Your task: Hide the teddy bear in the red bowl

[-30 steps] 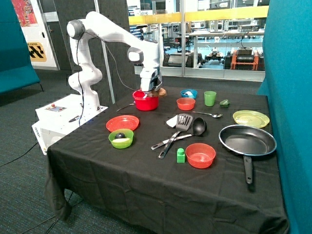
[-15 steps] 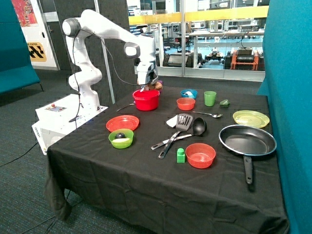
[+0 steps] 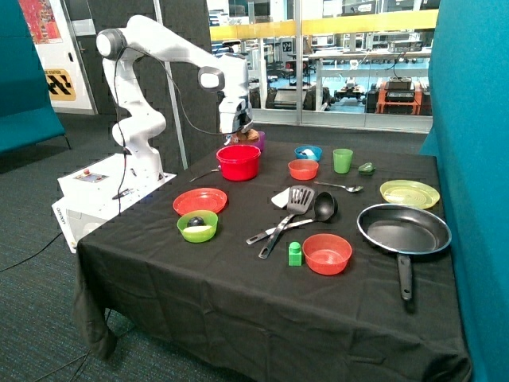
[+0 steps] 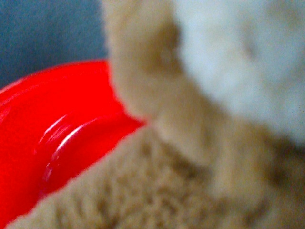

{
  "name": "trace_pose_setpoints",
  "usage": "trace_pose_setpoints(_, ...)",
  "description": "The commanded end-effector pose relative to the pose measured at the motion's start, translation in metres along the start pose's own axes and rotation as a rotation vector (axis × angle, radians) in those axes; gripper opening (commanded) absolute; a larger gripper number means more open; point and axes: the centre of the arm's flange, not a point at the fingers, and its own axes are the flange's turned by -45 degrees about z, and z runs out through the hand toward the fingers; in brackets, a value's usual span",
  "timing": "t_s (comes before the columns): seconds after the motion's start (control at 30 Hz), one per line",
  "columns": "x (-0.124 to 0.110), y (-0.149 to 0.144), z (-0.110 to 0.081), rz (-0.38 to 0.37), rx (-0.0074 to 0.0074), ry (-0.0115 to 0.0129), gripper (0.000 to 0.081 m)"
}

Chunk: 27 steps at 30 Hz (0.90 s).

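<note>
The teddy bear (image 3: 249,136), small, brown and fuzzy, hangs in my gripper (image 3: 238,131) just above the far rim of the red bowl (image 3: 238,163). The bowl is deep and bright red and stands at the back of the black table. My gripper is shut on the bear. In the wrist view the bear (image 4: 157,191) fills most of the picture, very close, with the inside of the red bowl (image 4: 47,129) beside and below it. The fingers are hidden by the bear's fur there.
Near the bowl are a flat red plate (image 3: 200,200), a green bowl (image 3: 197,226), two orange-red bowls (image 3: 303,169) (image 3: 327,253), a blue bowl (image 3: 308,152) and a green cup (image 3: 343,160). A spatula and ladle (image 3: 294,211), a frying pan (image 3: 404,229) and a green plate (image 3: 409,193) lie further off.
My gripper has risen from the bowl's rim and shifted slightly towards the robot's base, carrying the bear up with it. The bowl has stayed in place.
</note>
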Motion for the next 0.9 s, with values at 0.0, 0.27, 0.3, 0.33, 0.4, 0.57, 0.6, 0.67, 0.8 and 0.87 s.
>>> trace_pose_setpoints(0.0, -0.021, -0.027, 0.01, -0.015, 0.0029, 0.0069, 0.0)
trace_pose_setpoints(0.27, -0.035, -0.042, 0.026, 0.017, 0.003, 0.0069, 0.0)
trace_pose_setpoints(0.3, -0.036, -0.041, 0.028, 0.051, 0.0031, 0.0068, 0.0)
trace_pose_setpoints(0.33, -0.038, -0.039, 0.03, 0.079, 0.0032, 0.0068, 0.0)
trace_pose_setpoints(0.4, -0.04, -0.036, 0.034, 0.103, 0.0033, 0.0068, 0.0)
trace_pose_setpoints(0.57, -0.042, -0.032, 0.044, 0.134, 0.0034, 0.0067, 0.0)
trace_pose_setpoints(0.6, -0.042, -0.031, 0.045, 0.136, 0.0034, 0.0067, 0.0)
trace_pose_setpoints(0.67, -0.042, -0.031, 0.048, 0.154, 0.0035, 0.0067, 0.0)
trace_pose_setpoints(0.8, -0.04, -0.034, 0.055, 0.278, 0.0039, 0.0065, 0.0)
trace_pose_setpoints(0.87, -0.038, -0.035, 0.059, 0.273, 0.0039, 0.0065, 0.0)
